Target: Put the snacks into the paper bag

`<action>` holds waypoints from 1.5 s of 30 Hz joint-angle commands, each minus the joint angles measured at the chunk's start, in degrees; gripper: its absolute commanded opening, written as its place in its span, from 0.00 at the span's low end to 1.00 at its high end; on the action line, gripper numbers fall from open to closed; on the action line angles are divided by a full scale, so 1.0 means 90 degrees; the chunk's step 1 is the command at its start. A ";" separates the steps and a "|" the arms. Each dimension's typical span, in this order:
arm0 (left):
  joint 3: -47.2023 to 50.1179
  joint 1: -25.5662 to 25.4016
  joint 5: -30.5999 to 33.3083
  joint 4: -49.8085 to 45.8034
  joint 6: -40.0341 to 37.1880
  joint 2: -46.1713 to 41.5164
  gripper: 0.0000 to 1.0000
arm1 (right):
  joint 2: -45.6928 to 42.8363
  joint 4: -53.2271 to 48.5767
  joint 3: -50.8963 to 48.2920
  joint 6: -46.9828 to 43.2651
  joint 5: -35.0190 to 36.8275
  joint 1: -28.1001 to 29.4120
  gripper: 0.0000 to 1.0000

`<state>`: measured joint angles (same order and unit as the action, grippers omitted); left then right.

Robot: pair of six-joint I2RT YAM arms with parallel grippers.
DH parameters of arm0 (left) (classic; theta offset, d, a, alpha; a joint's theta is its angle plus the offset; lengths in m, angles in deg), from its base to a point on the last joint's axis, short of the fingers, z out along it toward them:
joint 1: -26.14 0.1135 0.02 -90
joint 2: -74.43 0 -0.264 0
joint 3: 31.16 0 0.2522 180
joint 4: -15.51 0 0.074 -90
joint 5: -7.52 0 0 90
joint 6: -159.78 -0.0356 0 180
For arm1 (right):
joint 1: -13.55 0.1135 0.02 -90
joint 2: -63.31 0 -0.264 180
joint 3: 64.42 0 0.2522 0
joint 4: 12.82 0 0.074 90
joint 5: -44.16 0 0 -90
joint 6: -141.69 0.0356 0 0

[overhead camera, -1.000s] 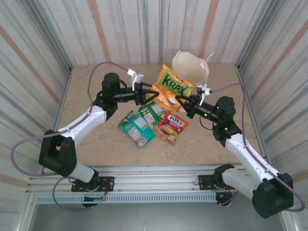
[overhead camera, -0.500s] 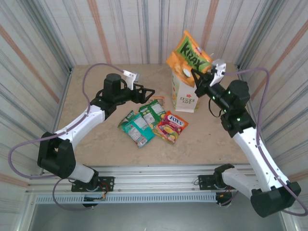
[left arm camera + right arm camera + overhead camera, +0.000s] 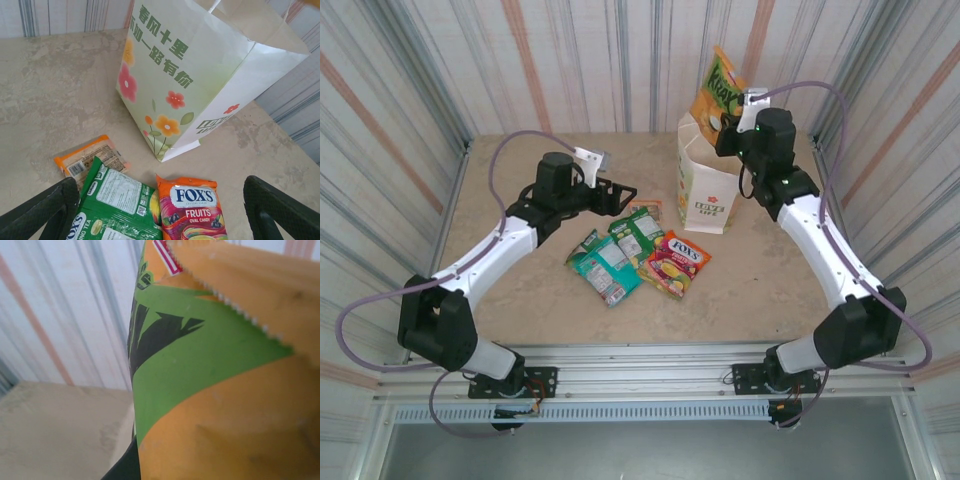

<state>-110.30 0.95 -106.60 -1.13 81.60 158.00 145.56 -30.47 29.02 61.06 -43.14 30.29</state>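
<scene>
The cream paper bag (image 3: 704, 192) stands upright at the back of the table, its mouth open upward. My right gripper (image 3: 729, 124) is shut on the orange Krax packet (image 3: 722, 88), holding it upright just above the bag's mouth. That packet's orange and green face (image 3: 225, 380) looms close in the right wrist view. On the table lie a Fox's packet (image 3: 673, 263), a teal packet (image 3: 604, 266), a green one (image 3: 640, 233) and a tiny orange one (image 3: 645, 208). My left gripper (image 3: 620, 195) hovers open left of the bag, above those packets (image 3: 192, 207).
Striped metal walls close in the table on three sides, right behind the bag. Bare tabletop (image 3: 760, 280) lies in front of the bag and at the left. The bag's flowered side (image 3: 170, 75) faces my left gripper.
My right arm has carried the Krax packet across to the bag's mouth. My left gripper opened wider and stayed left of the bag.
</scene>
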 commanded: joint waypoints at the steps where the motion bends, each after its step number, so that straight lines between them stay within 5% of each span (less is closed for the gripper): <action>1: -0.0214 0.0018 0.0092 -0.0176 -0.0202 0.0011 0.89 | 0.0132 -0.0176 0.0151 0.0070 0.0442 -0.0076 0.04; 8: -0.0253 0.0018 0.0054 -0.0208 -0.0234 0.0097 0.89 | 0.0004 0.0394 0.0032 0.0204 -0.0042 -0.0103 0.04; 19: -0.0284 0.0017 -0.0008 -0.0157 -0.0230 0.0059 0.88 | -0.0743 0.0098 0.0123 -0.0177 0.0714 -0.0383 0.04; 36: -0.0172 0.0016 -0.0020 -0.0100 -0.0146 0.0050 0.88 | 0.0300 -0.0350 -0.0035 0.0239 -0.0096 -0.0288 0.04; 41: -0.0139 0.0023 -0.0057 -0.0091 -0.0104 0.0089 0.88 | 0.0488 -0.0386 -0.0108 0.0246 -0.0111 -0.0294 0.10; 45: -0.0109 0.0017 -0.0063 -0.0095 -0.0092 0.0070 0.88 | 0.0489 -0.0510 -0.0122 0.0324 -0.0117 -0.0278 0.30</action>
<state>-111.29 0.95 -106.47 -2.33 80.55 158.64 149.65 -34.07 28.61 62.78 -43.58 27.47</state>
